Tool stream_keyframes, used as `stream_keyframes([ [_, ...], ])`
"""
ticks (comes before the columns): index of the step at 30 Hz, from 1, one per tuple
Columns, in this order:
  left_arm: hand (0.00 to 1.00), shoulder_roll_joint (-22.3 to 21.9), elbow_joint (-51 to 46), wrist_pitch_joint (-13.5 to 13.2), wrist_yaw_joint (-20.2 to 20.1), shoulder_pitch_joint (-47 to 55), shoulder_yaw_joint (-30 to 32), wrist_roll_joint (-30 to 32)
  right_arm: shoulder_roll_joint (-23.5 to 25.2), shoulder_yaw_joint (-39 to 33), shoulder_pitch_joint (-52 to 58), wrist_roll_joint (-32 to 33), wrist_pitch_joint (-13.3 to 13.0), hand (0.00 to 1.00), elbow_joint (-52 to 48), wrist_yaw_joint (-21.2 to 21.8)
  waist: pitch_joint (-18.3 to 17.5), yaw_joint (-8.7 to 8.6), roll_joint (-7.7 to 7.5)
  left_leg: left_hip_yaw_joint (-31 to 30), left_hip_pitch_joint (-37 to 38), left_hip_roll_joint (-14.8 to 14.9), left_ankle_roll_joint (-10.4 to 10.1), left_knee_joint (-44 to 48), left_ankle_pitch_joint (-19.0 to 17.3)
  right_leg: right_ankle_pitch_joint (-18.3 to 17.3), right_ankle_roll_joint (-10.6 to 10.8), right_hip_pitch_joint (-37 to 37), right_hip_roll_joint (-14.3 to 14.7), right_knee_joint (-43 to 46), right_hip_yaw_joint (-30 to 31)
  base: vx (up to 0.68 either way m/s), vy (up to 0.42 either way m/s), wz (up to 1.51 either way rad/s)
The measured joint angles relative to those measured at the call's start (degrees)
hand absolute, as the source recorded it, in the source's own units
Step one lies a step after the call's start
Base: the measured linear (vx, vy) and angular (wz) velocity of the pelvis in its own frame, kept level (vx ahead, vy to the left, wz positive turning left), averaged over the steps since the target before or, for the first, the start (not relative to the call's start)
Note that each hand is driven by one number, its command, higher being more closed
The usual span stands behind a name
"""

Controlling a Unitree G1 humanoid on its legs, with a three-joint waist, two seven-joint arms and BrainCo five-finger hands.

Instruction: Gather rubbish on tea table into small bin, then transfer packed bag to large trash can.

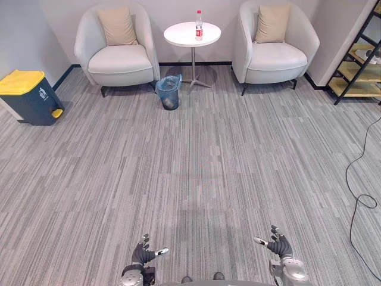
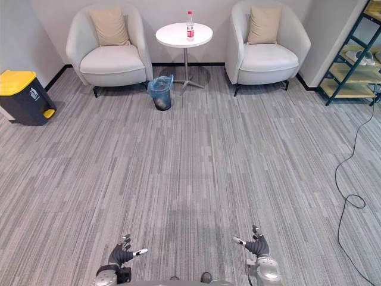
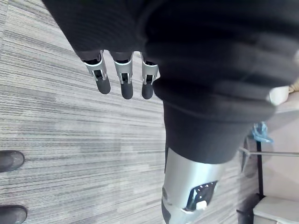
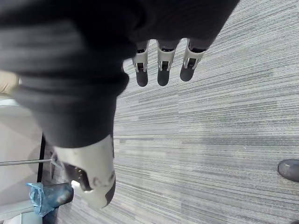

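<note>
Large trash can [image 1: 27, 95], yellow lid, far left by wall. Round white counter [image 1: 178, 36] between armchairs [image 1: 119, 62]. Small bin [image 1: 169, 92], blue-bagged, on floor beside counter base. Bottle [image 1: 199, 25] upright on counter. Left hand [image 1: 143, 255], right hand [image 1: 278, 245] low over floor, fingers relaxed, empty.

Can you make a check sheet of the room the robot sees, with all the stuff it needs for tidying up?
Surface: round white tea table, far across the grey carpet.
Job's things: bottle upright on the tea table; small bin with a blue bag, on the floor beside the table's foot; large trash can, dark with a yellow lid, by the left wall.
Clutter: nothing seen.
Hands: left hand and right hand low in front, open, holding nothing.
Cables: a black cable on the carpet, on the right.
Surroundings: two pale armchairs, each with a beige cushion; shelf on the right.
</note>
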Motion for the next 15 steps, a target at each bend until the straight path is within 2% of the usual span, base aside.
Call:
stream_keyframes([
  [15, 0.00, 0.5, -2.1, 0.2, 0.0, 0.3, -2.2, -0.2, -0.1, 0.2, 0.0, 0.0, -0.1, 0.00, -2.2, -0.1, 0.0, -0.01, 0.05, 0.7, -0.4, 0.4, -0.2, 0.9, -0.6, 0.0, 0.0, -0.1, 0.3, -0.2, 0.9, -0.02, -0.005, -0.02],
])
